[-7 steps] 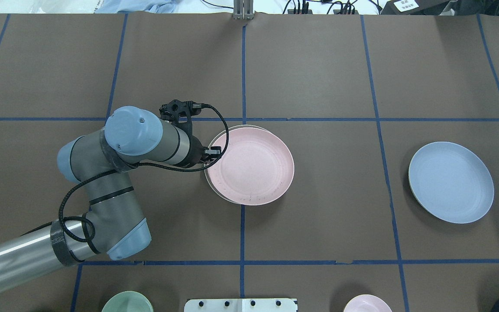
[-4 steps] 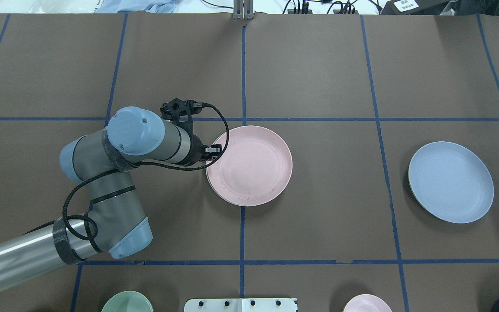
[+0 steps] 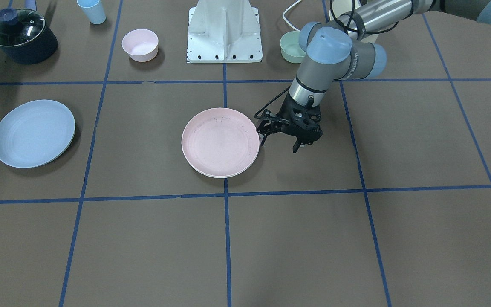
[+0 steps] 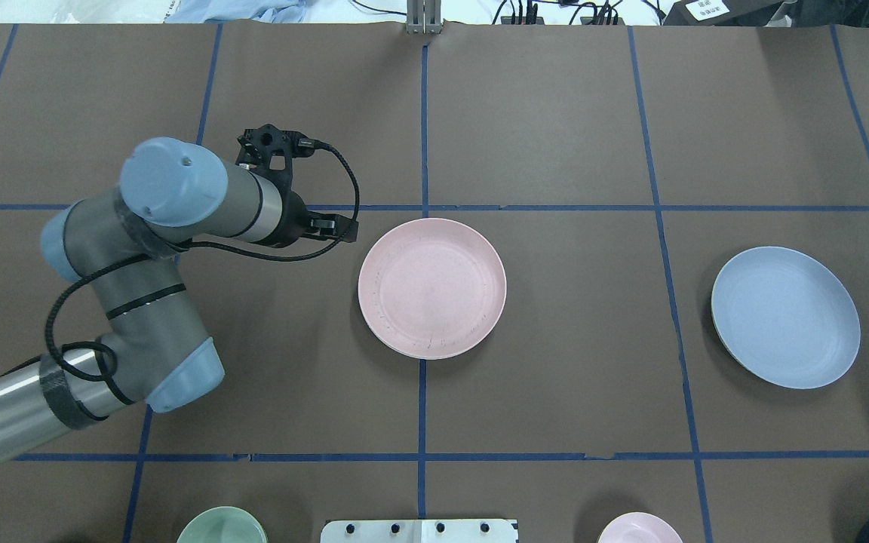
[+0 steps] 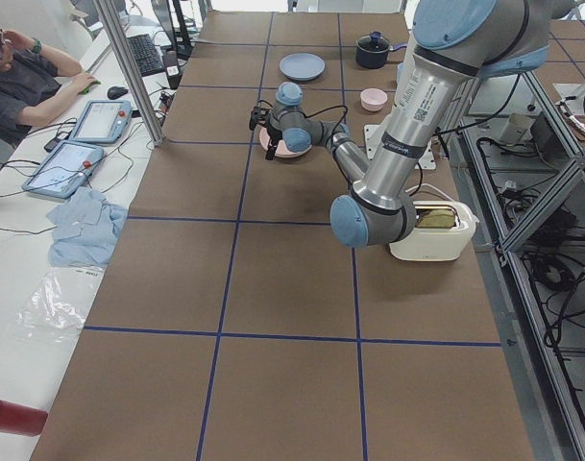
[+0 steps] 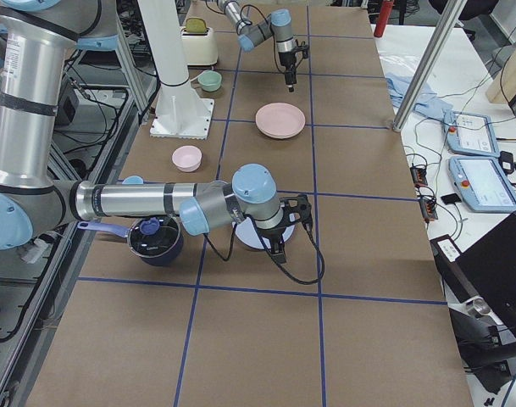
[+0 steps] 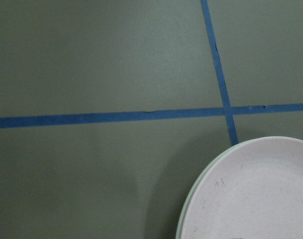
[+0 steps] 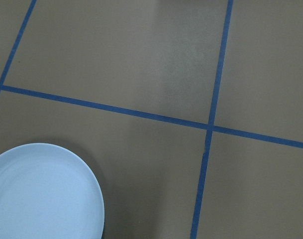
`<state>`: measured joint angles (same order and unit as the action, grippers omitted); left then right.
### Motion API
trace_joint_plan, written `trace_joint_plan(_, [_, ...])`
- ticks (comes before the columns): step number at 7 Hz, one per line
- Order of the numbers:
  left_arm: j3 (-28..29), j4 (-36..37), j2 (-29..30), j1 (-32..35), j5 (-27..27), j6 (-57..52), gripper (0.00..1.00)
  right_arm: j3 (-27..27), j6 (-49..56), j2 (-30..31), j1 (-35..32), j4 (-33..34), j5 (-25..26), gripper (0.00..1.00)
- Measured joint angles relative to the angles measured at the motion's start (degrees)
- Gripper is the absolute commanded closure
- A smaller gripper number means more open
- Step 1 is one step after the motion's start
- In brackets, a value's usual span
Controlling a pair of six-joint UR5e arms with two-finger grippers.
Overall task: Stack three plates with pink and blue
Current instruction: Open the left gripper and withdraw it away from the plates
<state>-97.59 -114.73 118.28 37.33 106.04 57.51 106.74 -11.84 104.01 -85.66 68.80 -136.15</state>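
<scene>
The pale pink plate (image 4: pixel 432 288) lies flat at the table's middle, also in the front view (image 3: pixel 220 142). It rests on the cream-white plate, of which only a thin rim (image 7: pixel 183 219) shows in the left wrist view. The pale blue plate (image 4: pixel 785 317) lies alone far to the right; the front view (image 3: pixel 33 133) and the right wrist view (image 8: pixel 42 194) show it too. My left gripper (image 3: pixel 279 146) hangs open and empty just left of the pink plate, clear of it (image 4: pixel 333 225). My right gripper (image 6: pixel 279 250) shows only in the exterior right view, near the blue plate; it is open and empty.
A small green bowl (image 3: pixel 292 47) and a small pink bowl (image 3: pixel 140 44) stand beside the white robot base (image 3: pixel 225 32). A dark lidded pot (image 3: pixel 21 36) and a blue cup (image 3: pixel 93 12) stand at the right end. A toaster (image 5: pixel 431 230) stands behind the left arm.
My left gripper let go of the pink plate and drew back to the left, away from it. The pink plate settled flat, now covering the cream-white plate.
</scene>
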Motion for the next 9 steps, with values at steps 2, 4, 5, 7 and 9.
trace_joint_plan(2, [-6.2, 2.8, -6.7, 6.8, 4.4, -14.0, 0.0, -0.1, -10.4, 4.0, 5.0, -9.8, 1.5, 0.0])
trace_joint_plan(4, [-8.3, 4.3, -12.8, 17.2, 10.5, -33.6, 0.0, -0.4, -21.0, 8.0, 11.8, -19.3, 6.3, 0.04])
trace_joint_plan(5, [-8.3, 4.5, -15.3, 22.3, 13.3, -42.3, 0.0, -1.1, -25.1, 9.2, 15.4, -23.0, 9.4, 0.06])
trace_joint_plan(7, [-8.5, 4.5, -17.7, 26.5, 15.3, -48.9, 0.0, -6.6, -31.8, 10.1, 20.9, -33.1, 14.0, 0.19])
trace_joint_plan(9, [-8.8, 4.3, -18.0, 27.1, 15.5, -49.5, 0.0, -9.9, -39.9, 9.1, 27.7, -39.4, 19.1, 0.25])
